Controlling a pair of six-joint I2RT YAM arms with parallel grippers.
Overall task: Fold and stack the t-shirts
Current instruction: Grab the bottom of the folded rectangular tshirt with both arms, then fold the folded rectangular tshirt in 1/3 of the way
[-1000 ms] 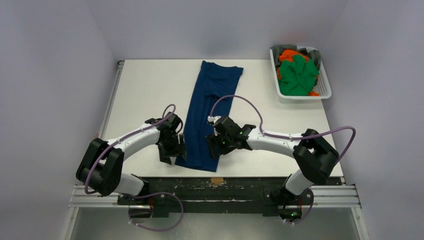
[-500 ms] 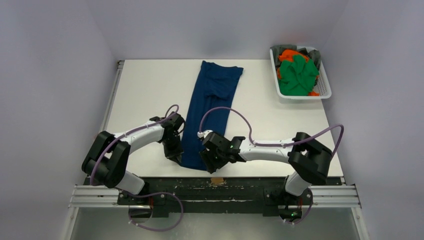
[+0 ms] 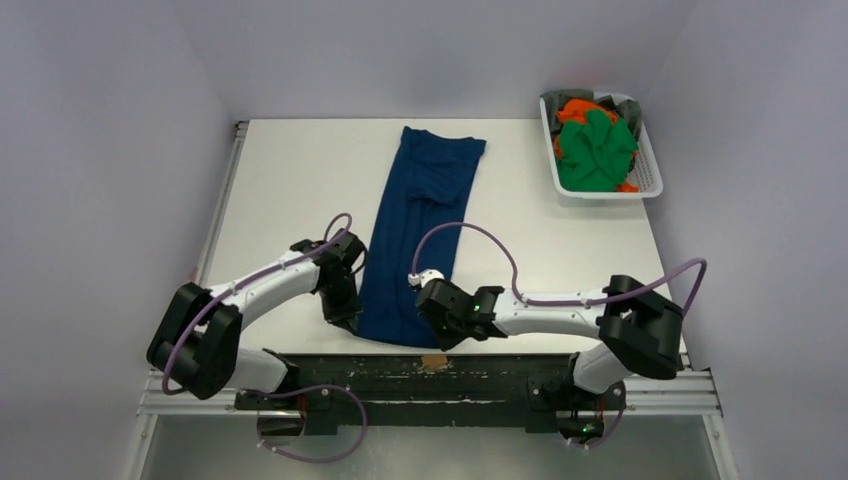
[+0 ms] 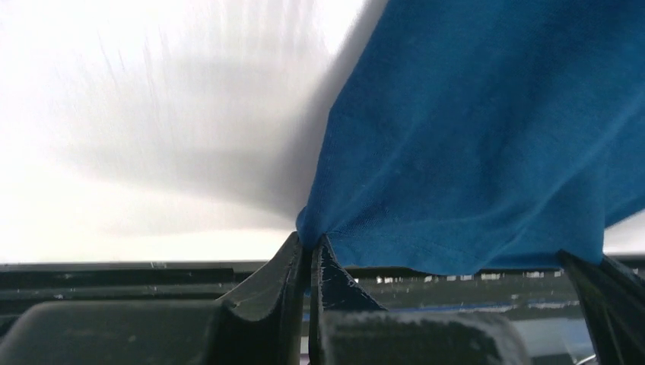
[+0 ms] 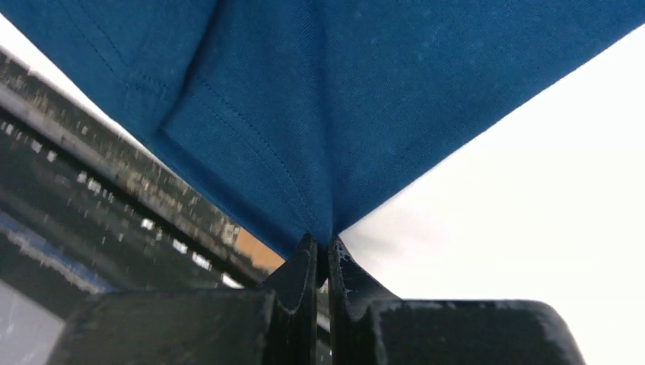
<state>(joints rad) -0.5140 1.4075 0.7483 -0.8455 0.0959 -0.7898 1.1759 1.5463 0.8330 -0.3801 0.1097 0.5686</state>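
Shirt (image 3: 420, 220), dark blue and folded into a long strip, lies down the middle of the table (image 3: 290, 170) with its near hem at the front edge. There the left gripper (image 4: 310, 245) is clamped on the hem's left corner and the right gripper (image 5: 322, 245) on its right corner, the cloth drawn to a peak at each pinch. The strip reaches the far edge, and at the far right a white basket (image 3: 608, 193) holds crumpled green (image 3: 595, 150), orange (image 3: 572, 110) and grey clothes.
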